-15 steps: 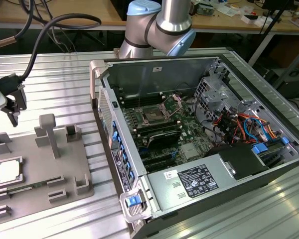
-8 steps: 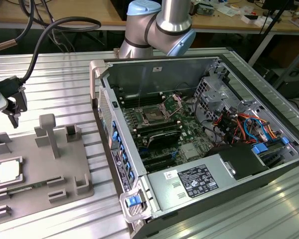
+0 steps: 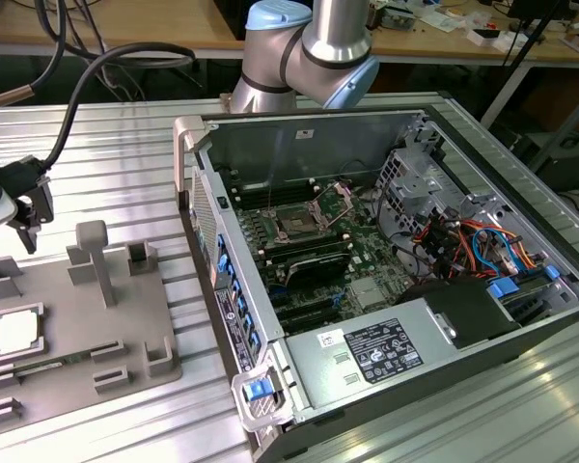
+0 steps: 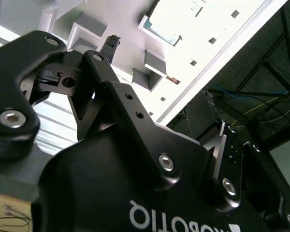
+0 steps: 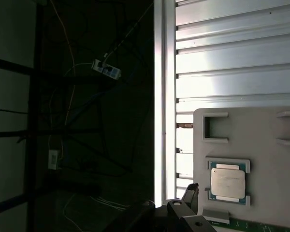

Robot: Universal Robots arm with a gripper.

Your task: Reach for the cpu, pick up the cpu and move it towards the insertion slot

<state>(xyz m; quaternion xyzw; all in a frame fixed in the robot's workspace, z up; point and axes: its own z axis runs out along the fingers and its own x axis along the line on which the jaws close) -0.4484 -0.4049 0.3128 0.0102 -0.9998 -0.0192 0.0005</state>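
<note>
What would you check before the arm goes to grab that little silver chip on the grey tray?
1. The chip lies flat in its recess of the tray: ok.
2. The tool is on the chip: not ok, it hangs apart from it.
3. Nothing lies on the chip: ok.
4. The socket inside the computer case is uncovered: ok.
5. The cable has slack for the move: cannot tell.

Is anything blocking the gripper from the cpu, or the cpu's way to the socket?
Nothing visible lies between the gripper and the cpu, which sits uncovered in the grey tray. Toward the socket, the tray's upright posts and the computer case's side wall stand in between.
</note>
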